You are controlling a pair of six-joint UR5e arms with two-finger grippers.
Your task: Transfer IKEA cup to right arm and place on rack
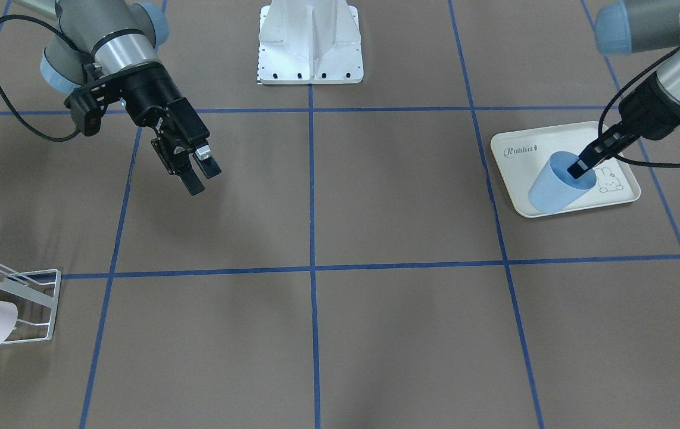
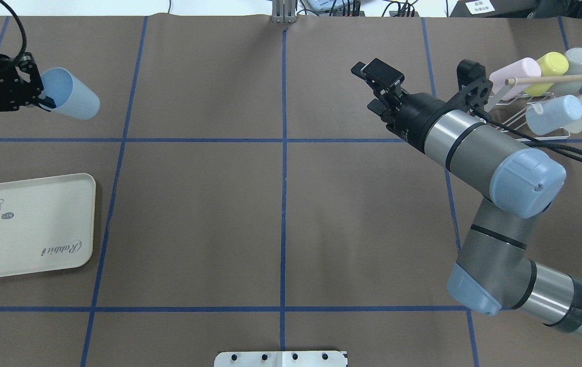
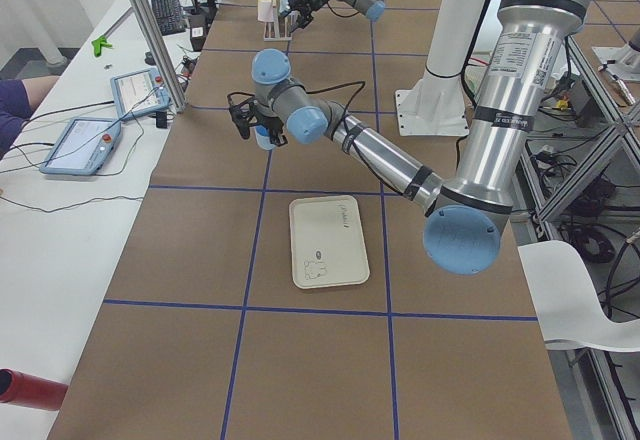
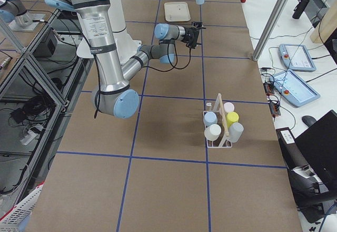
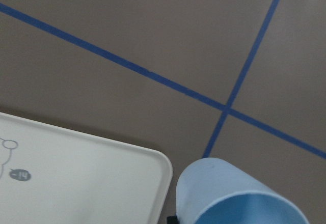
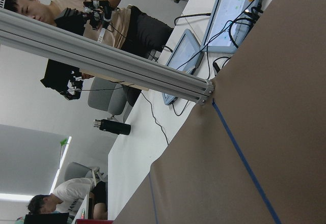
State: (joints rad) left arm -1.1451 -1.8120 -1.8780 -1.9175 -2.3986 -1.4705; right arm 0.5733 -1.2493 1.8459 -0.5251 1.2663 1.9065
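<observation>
My left gripper (image 2: pixel 46 102) is shut on the rim of the pale blue IKEA cup (image 2: pixel 72 95), one finger inside the mouth. The cup (image 1: pixel 554 185) lies tilted on its side in the air, beyond the tray's far edge and over the bare table. The left wrist view shows the cup (image 5: pixel 234 198) at the bottom edge. The right arm (image 2: pixel 479 148) reaches over the table's right half, and its gripper (image 1: pixel 204 180) hangs open and empty. The white wire rack (image 2: pixel 518 109) with its wooden dowel stands at the far right, just beyond the right gripper (image 2: pixel 365 87).
The cream rabbit-print tray (image 2: pixel 31 239) lies bare at the left. On the rack (image 1: pixel 30 298) sit several cups: pink, yellow, grey, blue and cream. The white robot base (image 1: pixel 310 42) stands at the table's near middle edge. People sit at a side bench beyond the table.
</observation>
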